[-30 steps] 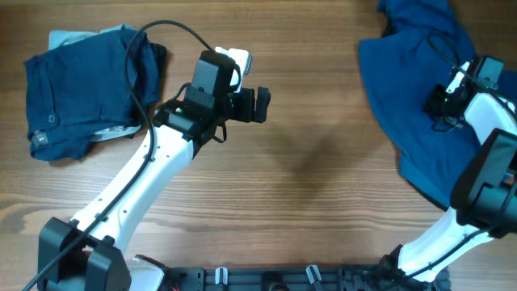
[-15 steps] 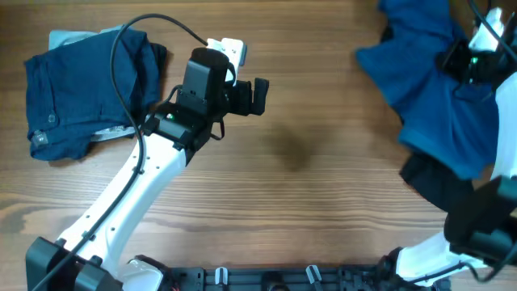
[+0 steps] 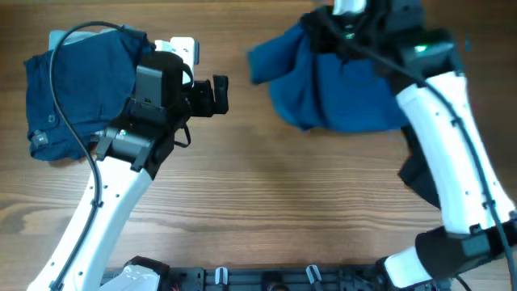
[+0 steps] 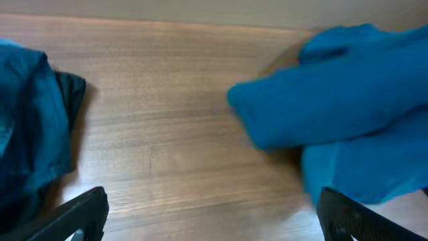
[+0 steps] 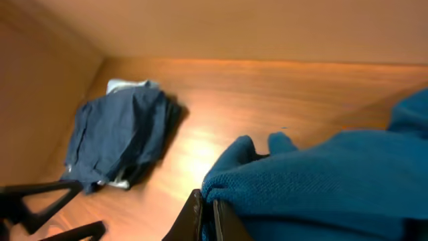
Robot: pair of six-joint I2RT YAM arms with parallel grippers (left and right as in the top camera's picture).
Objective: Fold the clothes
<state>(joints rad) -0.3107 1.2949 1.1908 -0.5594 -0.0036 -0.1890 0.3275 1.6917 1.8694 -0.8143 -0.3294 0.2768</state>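
A medium-blue shirt hangs bunched above the back middle of the table, and my right gripper is shut on a fold of it. In the right wrist view the jaws pinch the knit edge of the shirt. My left gripper hovers open and holds nothing, left of the shirt and apart from it. Its fingertips frame bare wood, with the shirt ahead to the right. A folded dark navy garment lies at the far left. Part of a black garment shows behind the right arm.
The navy pile rests on a pale piece of cloth at the back left corner. Bare wooden tabletop spans the middle and front. The arm bases and a black rail line the front edge.
The right arm has lifted the blue shirt off the right side and swung it left toward the back middle. The black garment beneath is uncovered. The left gripper has drifted left, still open.
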